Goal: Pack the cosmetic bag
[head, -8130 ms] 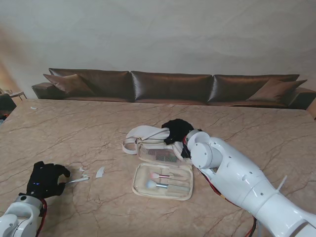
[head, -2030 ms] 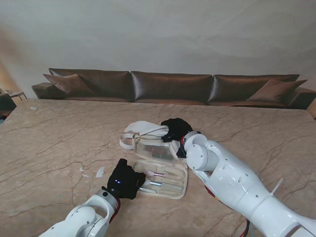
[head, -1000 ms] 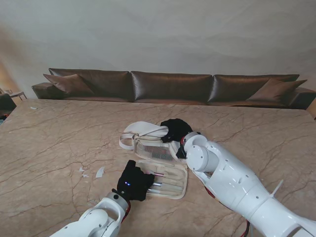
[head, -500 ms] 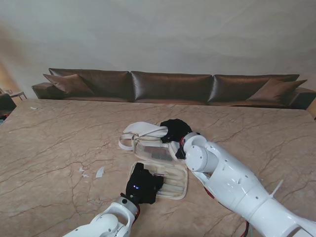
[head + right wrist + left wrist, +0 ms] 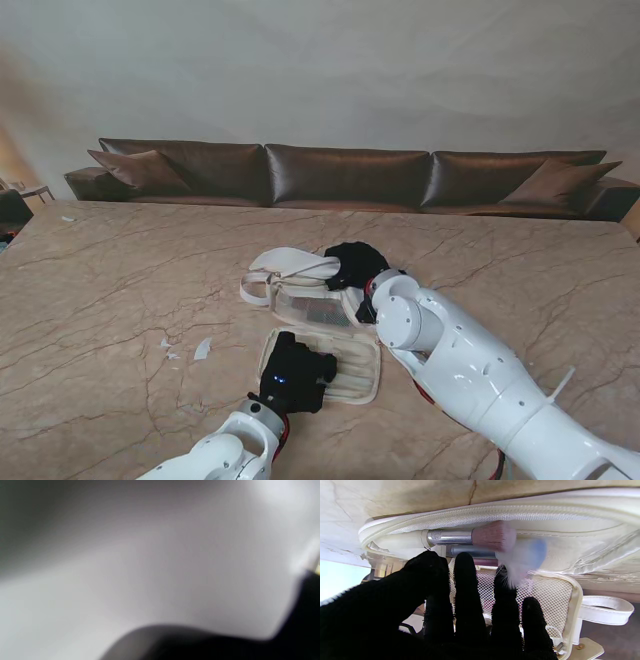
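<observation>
Left hand (image 5: pixel 296 375), black-gloved, lies flat with fingers spread, holding nothing, over the nearer half of the open cosmetics bag (image 5: pixel 362 370), brushes (image 5: pixel 472 537) beneath its fingertips (image 5: pixel 463 562). Right hand (image 5: pixel 356 265) rests on the bag's farther flap; its grip cannot be told. Bare marble table (image 5: pixel 120 290) stretches left of the bag.

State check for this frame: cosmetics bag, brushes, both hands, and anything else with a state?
cosmetics bag: unzipped, lying flat open on the table.
makeup brushes: lying in the nearer half of the bag.
left hand: over the nearer half, fingers extended; grip cannot be told.
right hand: on the farther half; grip cannot be told.
white scraps: loose on the table, left of the bag.
</observation>
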Motion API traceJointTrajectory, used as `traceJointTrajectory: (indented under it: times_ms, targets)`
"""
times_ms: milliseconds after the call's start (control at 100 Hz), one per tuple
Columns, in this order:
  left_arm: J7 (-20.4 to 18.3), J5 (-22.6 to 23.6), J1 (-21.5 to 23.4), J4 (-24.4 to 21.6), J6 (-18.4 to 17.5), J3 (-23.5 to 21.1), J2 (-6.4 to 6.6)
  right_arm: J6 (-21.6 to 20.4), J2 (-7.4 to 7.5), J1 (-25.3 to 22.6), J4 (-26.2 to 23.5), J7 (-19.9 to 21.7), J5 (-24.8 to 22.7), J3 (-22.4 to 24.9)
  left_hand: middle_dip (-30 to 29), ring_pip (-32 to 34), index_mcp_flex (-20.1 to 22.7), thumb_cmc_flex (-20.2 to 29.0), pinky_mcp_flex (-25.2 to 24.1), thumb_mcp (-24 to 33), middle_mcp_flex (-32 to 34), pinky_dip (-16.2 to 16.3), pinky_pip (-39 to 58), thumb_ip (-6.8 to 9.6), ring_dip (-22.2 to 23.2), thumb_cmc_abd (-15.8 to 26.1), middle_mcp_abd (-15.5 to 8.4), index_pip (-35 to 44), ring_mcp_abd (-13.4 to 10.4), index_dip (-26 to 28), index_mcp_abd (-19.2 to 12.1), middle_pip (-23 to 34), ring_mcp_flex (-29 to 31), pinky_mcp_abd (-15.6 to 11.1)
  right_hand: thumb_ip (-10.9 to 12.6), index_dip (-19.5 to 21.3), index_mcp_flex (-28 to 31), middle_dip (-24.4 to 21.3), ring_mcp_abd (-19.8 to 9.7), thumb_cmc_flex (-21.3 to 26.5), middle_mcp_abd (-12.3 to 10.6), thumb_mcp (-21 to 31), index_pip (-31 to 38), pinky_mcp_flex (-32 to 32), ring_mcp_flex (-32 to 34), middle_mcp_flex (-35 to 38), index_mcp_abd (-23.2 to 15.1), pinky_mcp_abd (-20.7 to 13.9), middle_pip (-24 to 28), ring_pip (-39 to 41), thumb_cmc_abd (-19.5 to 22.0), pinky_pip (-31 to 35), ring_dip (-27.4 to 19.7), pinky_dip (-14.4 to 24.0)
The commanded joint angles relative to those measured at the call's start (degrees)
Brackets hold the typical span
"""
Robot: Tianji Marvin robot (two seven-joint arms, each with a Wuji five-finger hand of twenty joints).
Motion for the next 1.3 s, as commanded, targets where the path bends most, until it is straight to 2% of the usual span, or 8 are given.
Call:
traceJointTrajectory:
  times_ms: [0, 100, 350, 720, 900, 1020, 1100, 1290]
  targets:
    - [0.28, 0.17, 1.40, -1.07, -0.27, -0.55, -0.05, -0.62, -0.22, -0.21, -0.50, 0.08, 0.03, 0.01, -6.22, -0.69, -2.50, -2.79, -1.22, -0.52, -5.91, -0.25, -2.29, 2.49, -1.04, 0.66, 1.22, -2.44, 0.51, -1.95, 1.32, 3.08, -2.14, 1.14, 3.33, 1.88, 2.96, -0.40, -0.77, 8.68, -0.94, 5.12, 5.71, 1.62, 3.50, 1.35, -8.54, -0.66, -0.78, 1.32, 6.88, 1.60, -0.65, -1.58]
    - [0.53, 0.40, 3.22, -2.68, -0.71, -2.78, 0.12, -1.08, -0.18, -0.13, -0.33, 0.18, 0.02, 0.00, -13.55, -1.36, -2.99, -5.38, -1.30, -0.75, -9.79, -0.47, -3.99, 3.71, -1.69, 2.50, 1.55, -5.94, 0.51, -3.72, 3.01, 4.24, -3.46, 1.56, 3.30, 1.82, 2.93, -0.39, -0.70, 8.68, -0.95, 5.08, 5.62, 1.62, 3.48, 1.26, -8.61, -0.66, -0.81, 1.21, 6.88, 1.60, -0.70, -1.58]
    - [-1.61, 3.02, 8.40, -7.16, -2.80, -11.33, 1.30, -2.31, -0.02, 0.13, 0.07, 0.67, 0.00, -0.14, -15.26, -1.61, -2.29, -6.92, -1.04, -3.36, -10.36, 1.39, -2.23, 3.30, -2.40, 2.95, 1.37, -7.35, 0.35, -4.10, 3.26, 4.39, -3.05, 2.61, 3.30, 1.85, 2.86, -0.38, -0.66, 8.65, -0.98, 5.08, 5.64, 1.62, 3.49, 1.27, -8.59, -0.66, -0.82, 1.11, 6.91, 1.60, -0.74, -1.58]
    - [-5.87, 4.75, 14.93, -8.76, -12.19, -25.64, 2.63, -3.14, -0.15, 1.07, 0.89, 1.30, 0.64, -0.87, -16.02, -4.07, 0.26, -3.25, -0.43, -6.57, -11.12, 1.16, -3.06, 0.18, -3.93, -1.90, -0.31, -3.31, -0.91, -5.19, -3.70, 3.38, -3.75, 3.52, 3.30, 1.81, 2.87, -0.38, -0.66, 8.64, -0.99, 5.11, 5.67, 1.59, 3.49, 1.25, -8.60, -0.66, -0.84, 1.10, 6.88, 1.59, -0.74, -1.57]
    - [-6.09, 5.99, 15.27, -6.06, -13.01, -27.89, 3.00, -3.05, -0.08, 1.40, 1.04, 1.84, 0.65, -1.25, -15.93, -4.07, -0.65, -7.78, 0.69, -3.85, -12.02, 0.99, -3.10, 0.02, -3.85, -2.40, 0.00, -6.06, -0.94, -4.81, 1.07, 3.57, -3.63, 4.53, 3.30, 1.73, 2.78, -0.40, -0.66, 8.64, -1.02, 5.10, 5.61, 1.59, 3.49, 1.30, -8.56, -0.66, -0.82, 1.10, 6.90, 1.59, -0.74, -1.57]
    - [-5.04, 5.88, 14.78, -3.66, -15.81, -28.27, 3.18, -2.96, -0.19, 1.67, 1.21, 1.89, 0.77, -1.57, -16.11, -5.07, -2.18, -9.26, -0.03, -1.33, -13.49, 0.47, -4.02, 0.70, -4.33, -4.04, -1.08, -7.54, -1.50, -3.49, -1.52, 3.32, -5.09, 4.28, 3.32, 1.79, 2.91, -0.39, -0.66, 8.64, -0.96, 5.16, 5.74, 1.59, 3.49, 1.32, -8.53, -0.66, -0.80, 1.10, 6.88, 1.59, -0.74, -1.57]
    - [-4.19, 5.89, 14.51, -2.36, -16.79, -27.88, 3.25, -2.95, -0.28, 1.89, 1.36, 1.88, 0.89, -1.78, -16.11, -5.67, -3.07, -11.09, -0.84, 0.48, -15.27, 0.12, -4.45, 5.34, -4.71, -2.46, -1.26, -12.46, -1.56, -2.77, -1.75, 3.11, -6.72, 4.17, 3.33, 1.76, 2.93, -0.40, -0.71, 8.65, -0.95, 5.17, 5.69, 1.59, 3.50, 1.33, -8.60, -0.66, -0.79, 1.10, 6.86, 1.59, -0.74, -1.57]
    - [-0.23, 5.07, 13.27, 0.60, -19.38, -26.25, 3.06, -2.74, -0.37, 2.18, 1.50, 2.03, 1.11, -2.06, -15.58, -6.39, -4.28, -8.89, -1.41, 0.89, -19.13, -1.46, -6.99, 5.88, -5.11, -1.86, -1.68, -17.06, -2.10, -3.46, -3.78, 3.15, -10.72, 3.41, 3.31, 1.77, 2.92, -0.39, -0.76, 8.62, -0.93, 5.18, 5.71, 1.59, 3.51, 1.32, -8.54, -0.64, -0.78, 1.22, 6.83, 1.60, -0.67, -1.56]
